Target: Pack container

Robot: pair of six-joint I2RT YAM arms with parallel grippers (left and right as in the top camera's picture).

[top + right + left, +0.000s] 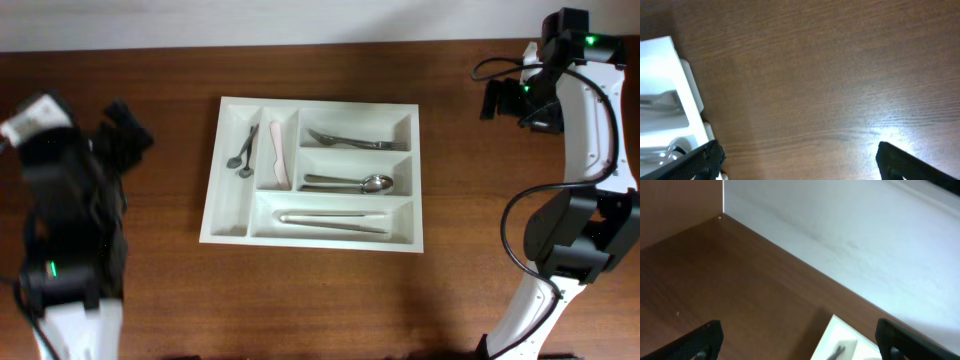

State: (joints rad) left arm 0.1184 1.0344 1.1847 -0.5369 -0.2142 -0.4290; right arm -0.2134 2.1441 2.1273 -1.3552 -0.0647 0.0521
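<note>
The white cutlery tray (229, 215) lies in the middle of the brown table. It holds small dark spoons (242, 150), a pale pink knife (278, 152), a fork (352, 139), a spoon (352, 183) and tongs (330, 219). My left gripper (128, 128) is open and empty, raised left of the tray; the left wrist view shows its fingers wide apart (799, 342) over bare table, with the tray's corner (836, 332) at the bottom. My right gripper (497, 98) is open and empty, right of the tray; the right wrist view shows it (800, 160) beside the tray's edge (677, 65).
A white wall (865, 235) runs along the table's far edge. The right arm's base (443, 359) stands at the right side and the left arm's body (70, 230) at the left side. A black cable (515, 230) loops by the right arm.
</note>
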